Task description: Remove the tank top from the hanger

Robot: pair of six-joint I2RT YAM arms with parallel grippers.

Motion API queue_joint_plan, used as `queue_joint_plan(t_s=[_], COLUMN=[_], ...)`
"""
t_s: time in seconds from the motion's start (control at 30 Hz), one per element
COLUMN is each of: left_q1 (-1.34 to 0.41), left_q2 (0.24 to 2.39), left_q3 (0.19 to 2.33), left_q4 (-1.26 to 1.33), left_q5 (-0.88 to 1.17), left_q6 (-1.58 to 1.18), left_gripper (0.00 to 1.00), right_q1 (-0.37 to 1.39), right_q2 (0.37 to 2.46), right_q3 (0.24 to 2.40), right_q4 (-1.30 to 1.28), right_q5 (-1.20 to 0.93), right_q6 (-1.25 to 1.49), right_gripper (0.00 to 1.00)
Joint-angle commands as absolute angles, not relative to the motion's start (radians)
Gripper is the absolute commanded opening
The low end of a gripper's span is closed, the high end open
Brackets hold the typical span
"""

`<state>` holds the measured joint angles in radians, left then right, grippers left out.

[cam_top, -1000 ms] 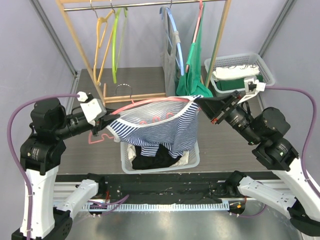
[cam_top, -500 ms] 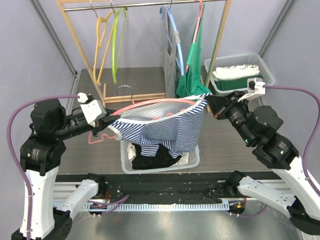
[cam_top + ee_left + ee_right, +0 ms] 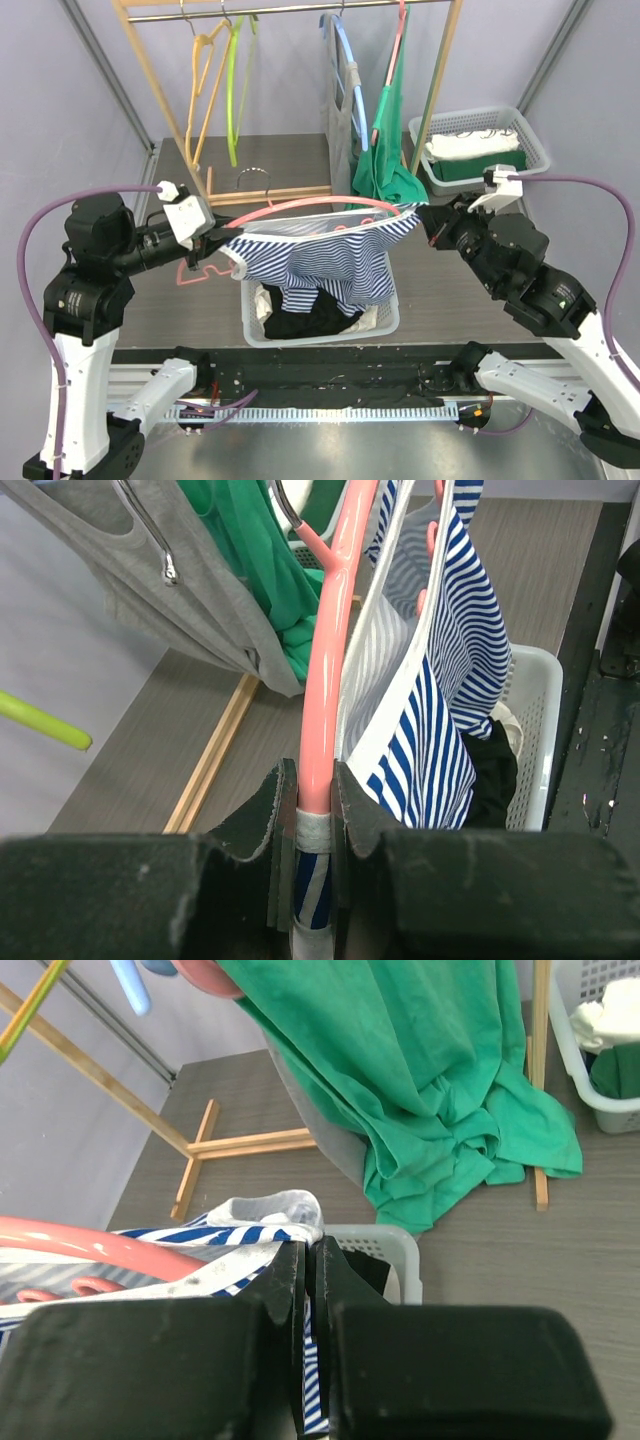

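A blue-and-white striped tank top [image 3: 330,262] hangs stretched on a pink hanger [image 3: 305,205] above a white laundry basket [image 3: 385,322]. My left gripper [image 3: 222,243] is shut on the hanger's arm [image 3: 322,695], with a bit of striped strap pinched alongside it. My right gripper [image 3: 422,214] is shut on the tank top's other edge [image 3: 262,1232], holding the fabric taut to the right. In the right wrist view the pink hanger [image 3: 90,1243] runs just left of the fingers [image 3: 285,1270].
A wooden clothes rack [image 3: 170,110] stands behind with yellow [image 3: 200,90], green [image 3: 233,85] and blue hangers [image 3: 345,60], a grey garment [image 3: 338,125] and a green one [image 3: 385,165]. A white basket [image 3: 530,140] with clothes sits far right. Dark clothes [image 3: 310,320] lie in the near basket.
The right gripper has pulled the tank top's edge further right and away, stretching the fabric along the hanger. The left gripper has stayed put on the hanger.
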<state>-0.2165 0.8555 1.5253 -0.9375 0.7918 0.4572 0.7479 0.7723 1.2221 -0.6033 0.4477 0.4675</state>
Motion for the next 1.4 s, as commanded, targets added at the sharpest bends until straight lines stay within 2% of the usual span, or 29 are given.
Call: queue_joint_plan(t_s=[0.0,0.4,0.6,0.67,0.73,0.8,0.83,0.9,0.97,1.17,1.27,1.37], left_q1=[-0.212,-0.212,-0.21,-0.212,-0.212,-0.212,-0.212,-0.212,-0.212,-0.215,-0.216,-0.224], left_q2=[0.833,0.841,0.848,0.85,0.848,0.842,0.844,0.862,0.874,0.908,0.911,0.926], left_q3=[1.554,1.575,1.562,1.545,1.516,1.476,1.471,1.48,1.497,1.534,1.537,1.581], left_q4=[-0.851,-0.828,-0.779,-0.772,-0.773,-0.773,-0.773,-0.773,-0.773,-0.739,-0.752,-0.868], left_q5=[0.787,0.807,0.828,0.813,0.792,0.79,0.788,0.793,0.802,0.827,0.908,1.005], left_q6=[0.445,0.403,0.333,0.334,0.359,0.403,0.41,0.414,0.419,0.413,0.442,0.52], left_gripper=[0.0,0.0,0.0,0.0,0.0,0.0,0.0,0.0,0.0,0.0,0.0,0.0], right_q1=[0.732,0.73,0.732,0.73,0.732,0.732,0.73,0.73,0.732,0.729,0.729,0.732], right_q2=[0.73,0.744,0.721,0.726,0.724,0.71,0.694,0.677,0.661,0.617,0.609,0.656], right_q3=[1.192,1.083,1.035,1.064,1.121,1.155,1.16,1.175,1.193,1.302,1.324,1.373], right_q4=[-0.71,-0.704,-0.557,-0.581,-0.618,-0.637,-0.637,-0.64,-0.655,-0.625,-0.551,-0.535], right_q5=[0.597,0.497,0.261,0.238,0.244,0.22,0.2,0.14,0.051,0.014,-0.037,-0.113], right_q6=[0.483,0.503,0.417,0.316,0.258,0.215,0.21,0.189,0.154,0.1,0.068,0.038], right_gripper=[0.01,0.01,0.01,0.24,0.4,0.47,0.58,0.65,0.69,0.72,0.76,0.76])
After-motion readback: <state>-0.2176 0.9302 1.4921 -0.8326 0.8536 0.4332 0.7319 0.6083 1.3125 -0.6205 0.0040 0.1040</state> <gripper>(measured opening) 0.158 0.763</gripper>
